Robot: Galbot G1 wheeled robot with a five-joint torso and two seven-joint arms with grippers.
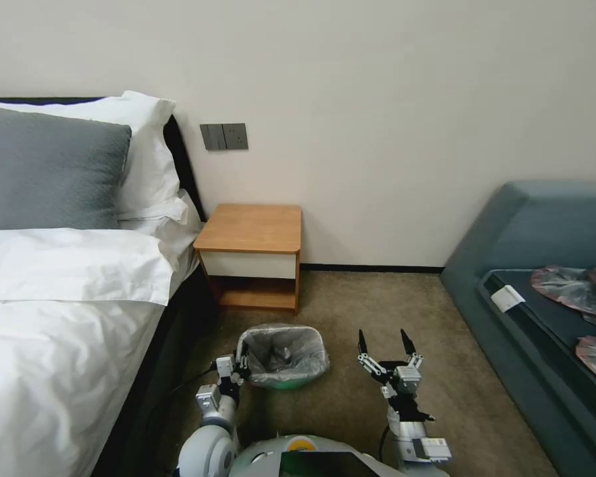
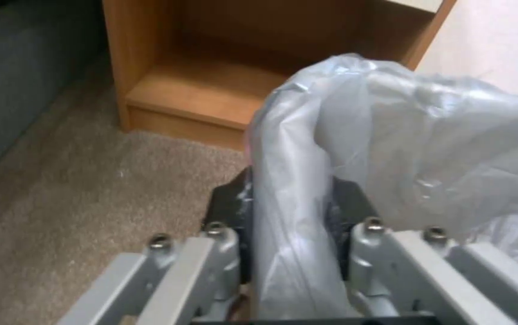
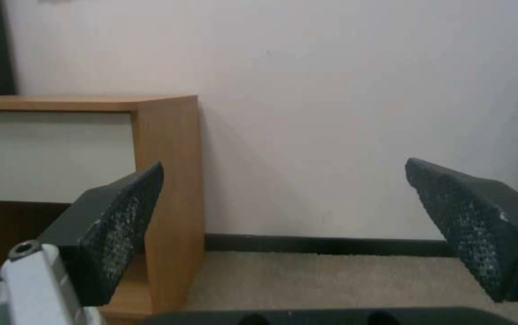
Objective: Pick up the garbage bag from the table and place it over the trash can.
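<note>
The garbage bag [image 1: 283,351] is a wrinkly translucent grey film draped over the trash can [image 1: 287,382], which stands on the carpet in front of the table [image 1: 251,228]. The film covers the can's rim and lines its inside. My left gripper [image 1: 240,362] is at the can's left rim. In the left wrist view, my left gripper [image 2: 289,201] is shut on the film-covered rim, with the garbage bag [image 2: 415,135] bulging beyond it. My right gripper [image 1: 383,338] hovers open to the right of the can, holding nothing. In the right wrist view, the right gripper [image 3: 283,169] faces the wall beside the table [image 3: 168,180].
A bed [image 1: 59,318] with white sheets runs along the left, close to the can. A blue-grey sofa [image 1: 543,278] on the right carries flat grey-pink plastic bags [image 1: 569,288]. Open carpet [image 1: 371,305] lies between table, can and sofa.
</note>
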